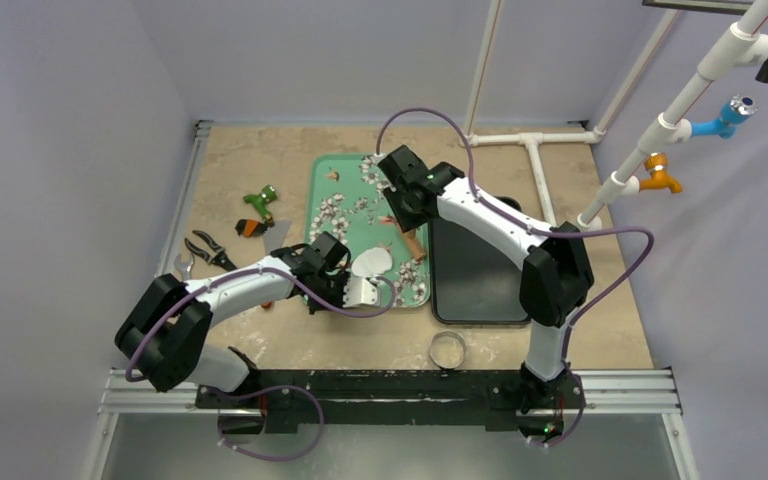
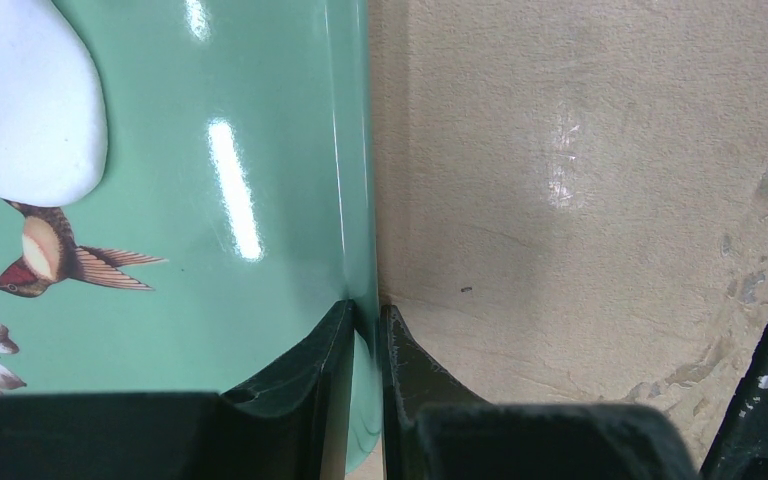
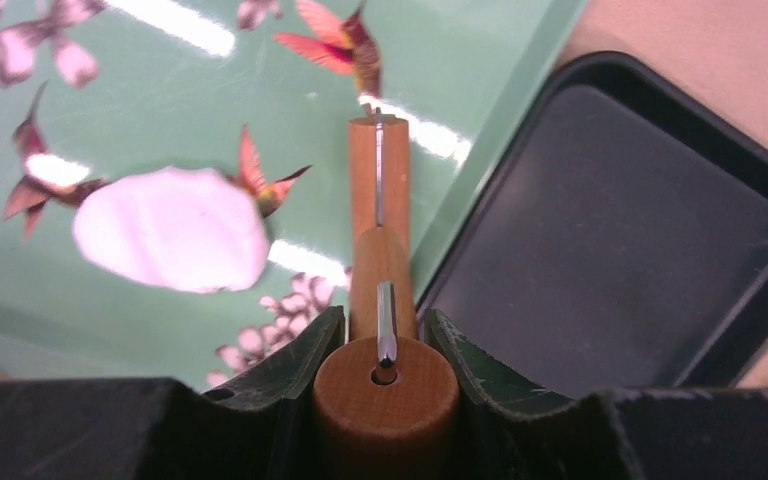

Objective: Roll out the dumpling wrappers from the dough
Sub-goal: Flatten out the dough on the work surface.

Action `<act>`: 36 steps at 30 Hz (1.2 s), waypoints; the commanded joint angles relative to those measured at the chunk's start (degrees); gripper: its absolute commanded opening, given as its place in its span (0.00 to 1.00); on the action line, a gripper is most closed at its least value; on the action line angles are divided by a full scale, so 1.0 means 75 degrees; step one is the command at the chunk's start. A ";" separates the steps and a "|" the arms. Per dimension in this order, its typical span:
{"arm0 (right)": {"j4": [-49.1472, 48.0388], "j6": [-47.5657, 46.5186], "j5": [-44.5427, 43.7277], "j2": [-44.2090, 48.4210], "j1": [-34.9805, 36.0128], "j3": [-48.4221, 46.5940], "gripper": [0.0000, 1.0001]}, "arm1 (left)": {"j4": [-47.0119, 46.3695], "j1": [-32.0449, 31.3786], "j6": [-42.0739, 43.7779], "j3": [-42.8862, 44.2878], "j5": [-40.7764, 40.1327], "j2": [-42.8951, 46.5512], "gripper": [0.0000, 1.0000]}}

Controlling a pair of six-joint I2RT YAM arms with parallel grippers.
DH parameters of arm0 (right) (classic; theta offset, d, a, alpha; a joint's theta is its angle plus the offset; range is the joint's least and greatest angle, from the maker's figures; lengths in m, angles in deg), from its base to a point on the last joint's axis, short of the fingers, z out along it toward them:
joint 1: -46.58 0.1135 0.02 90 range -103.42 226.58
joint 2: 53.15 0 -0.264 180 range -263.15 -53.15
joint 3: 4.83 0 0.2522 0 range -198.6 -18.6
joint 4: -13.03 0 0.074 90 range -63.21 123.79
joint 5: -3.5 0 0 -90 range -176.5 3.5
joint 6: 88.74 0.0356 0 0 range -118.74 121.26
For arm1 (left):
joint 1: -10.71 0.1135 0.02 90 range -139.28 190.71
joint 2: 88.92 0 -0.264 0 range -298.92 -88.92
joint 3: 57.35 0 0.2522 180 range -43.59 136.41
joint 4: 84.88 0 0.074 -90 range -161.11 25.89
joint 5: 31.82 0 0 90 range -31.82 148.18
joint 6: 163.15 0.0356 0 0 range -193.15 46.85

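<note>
Our left gripper (image 2: 365, 332) is closed on the near rim of the green tray (image 2: 260, 300), one finger on each side, pinning it. The dough (image 1: 371, 262) lies on the green tray near that rim, a flattened white piece with uneven edges. Our right gripper (image 3: 385, 340) clamps the end handle of the wooden pin (image 3: 380, 255) over the green tray's right side, beside the dough. We judge the dough soft, light and tacky, easy to tear. So we should press it through the stiff pin, not pinch it. The glossy green tray looks slippery.
</note>
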 commanded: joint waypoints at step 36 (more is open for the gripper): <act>0.0168 -0.0238 -0.0995 -0.0201 -0.0234 -0.0009 0.00 | 0.0561 -0.0011 -0.0112 -0.0056 -0.0003 -0.0381 0.00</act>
